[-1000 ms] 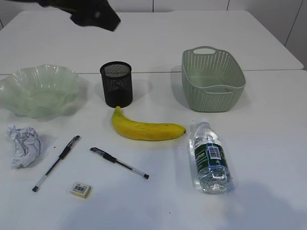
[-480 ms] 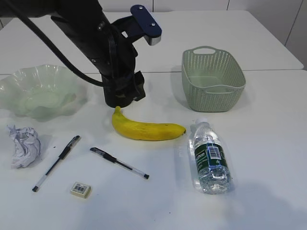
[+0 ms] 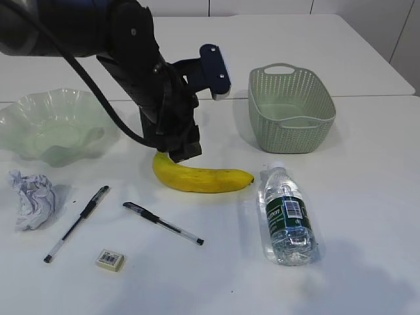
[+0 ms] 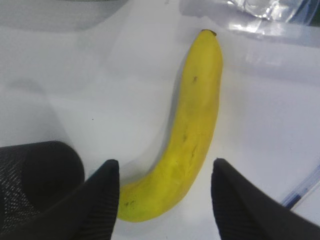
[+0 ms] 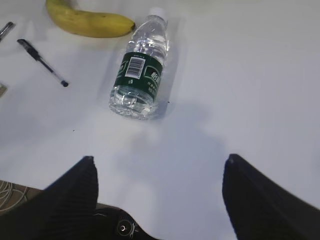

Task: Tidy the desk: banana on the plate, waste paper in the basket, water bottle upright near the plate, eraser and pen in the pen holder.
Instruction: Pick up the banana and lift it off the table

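Observation:
The yellow banana (image 3: 205,178) (image 4: 196,131) lies on the white table. My left gripper (image 3: 184,152) (image 4: 165,162) hangs open just over its left end, one finger on each side, not touching it. The black mesh pen holder (image 4: 32,187) is hidden behind the arm in the exterior view. The green wavy plate (image 3: 49,125) sits at the far left. A water bottle (image 3: 287,216) (image 5: 140,65) lies on its side. Crumpled waste paper (image 3: 33,199), two pens (image 3: 77,223) (image 3: 163,223) and the eraser (image 3: 110,260) lie at the front left. My right gripper (image 5: 160,159) is open over bare table.
The green basket (image 3: 292,108) stands empty at the back right. The left arm's black links reach in from the top left, above the plate's right side. A table seam runs across behind the plate and the basket.
The left arm has swung in from the top left and come down over the banana's left end, covering the pen holder. Nothing on the table has moved.

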`<control>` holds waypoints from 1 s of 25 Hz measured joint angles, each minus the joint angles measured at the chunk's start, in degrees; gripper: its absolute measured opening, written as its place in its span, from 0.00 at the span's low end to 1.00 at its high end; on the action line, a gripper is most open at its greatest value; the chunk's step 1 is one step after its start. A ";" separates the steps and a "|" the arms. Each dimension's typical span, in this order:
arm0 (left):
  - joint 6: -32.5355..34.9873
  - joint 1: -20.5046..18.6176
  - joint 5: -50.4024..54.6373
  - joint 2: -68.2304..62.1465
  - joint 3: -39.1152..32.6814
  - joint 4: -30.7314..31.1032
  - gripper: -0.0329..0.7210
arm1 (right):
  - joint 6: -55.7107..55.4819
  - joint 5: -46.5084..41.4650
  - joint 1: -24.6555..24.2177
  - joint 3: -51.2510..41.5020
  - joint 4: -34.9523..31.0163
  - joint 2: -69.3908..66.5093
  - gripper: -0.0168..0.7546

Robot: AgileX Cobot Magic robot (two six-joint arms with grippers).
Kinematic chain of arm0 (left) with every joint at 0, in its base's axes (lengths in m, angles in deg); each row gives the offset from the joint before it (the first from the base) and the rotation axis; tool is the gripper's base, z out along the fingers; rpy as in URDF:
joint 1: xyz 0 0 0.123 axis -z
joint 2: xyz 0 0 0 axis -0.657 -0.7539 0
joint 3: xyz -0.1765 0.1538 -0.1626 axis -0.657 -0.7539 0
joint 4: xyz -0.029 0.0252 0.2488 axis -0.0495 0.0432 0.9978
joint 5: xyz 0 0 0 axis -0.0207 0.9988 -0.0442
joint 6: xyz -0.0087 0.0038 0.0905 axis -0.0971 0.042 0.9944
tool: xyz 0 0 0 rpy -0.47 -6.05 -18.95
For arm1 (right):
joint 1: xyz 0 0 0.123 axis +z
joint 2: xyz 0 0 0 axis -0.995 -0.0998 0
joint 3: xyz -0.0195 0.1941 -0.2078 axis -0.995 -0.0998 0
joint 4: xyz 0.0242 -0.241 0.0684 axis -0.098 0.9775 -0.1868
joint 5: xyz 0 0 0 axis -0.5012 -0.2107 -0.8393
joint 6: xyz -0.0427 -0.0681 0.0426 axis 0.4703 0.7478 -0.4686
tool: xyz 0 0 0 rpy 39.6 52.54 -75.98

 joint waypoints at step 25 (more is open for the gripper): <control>15.94 0.00 -8.72 -10.31 0.09 1.58 0.69 | 2.47 -0.27 6.39 0.00 -0.54 -2.25 0.77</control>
